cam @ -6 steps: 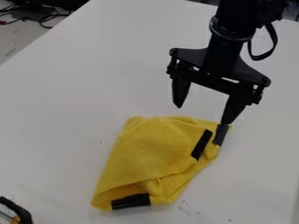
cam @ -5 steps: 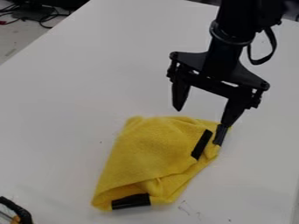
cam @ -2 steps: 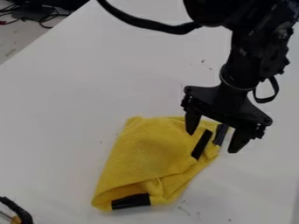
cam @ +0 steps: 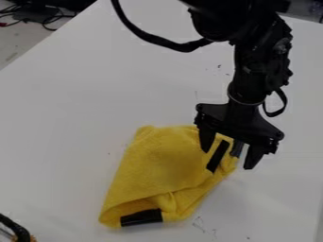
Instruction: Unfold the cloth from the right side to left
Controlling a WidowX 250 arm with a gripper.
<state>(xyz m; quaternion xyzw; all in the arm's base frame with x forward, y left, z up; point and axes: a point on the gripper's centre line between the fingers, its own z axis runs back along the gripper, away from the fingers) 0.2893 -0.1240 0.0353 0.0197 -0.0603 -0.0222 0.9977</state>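
The gripper (cam: 227,159) hangs over the cloth's upper right corner with its fingers apart. Its left finger is above the yellow fabric, and its right finger is just beyond the cloth's right edge. The yellow cloth (cam: 161,165) lies folded and somewhat bunched on the table, right of centre and low in the view. Two strips of black tape mark its right corner, the outer one partly hidden by the gripper, and another black strip (cam: 141,217) is at its bottom edge. Whether the fingertips touch the cloth, I cannot tell.
The white table (cam: 75,123) spreads around the cloth. A black curved object (cam: 16,228) pokes in at the lower left corner. Dark cables (cam: 47,19) lie beyond the table's edge at the upper left. A loose black cable loops from the arm.
From above the cloth's top edge, the gripper has come down and forward to its right corner, lately shifting slightly left and down. The fingers stay apart, and the cloth has not moved.
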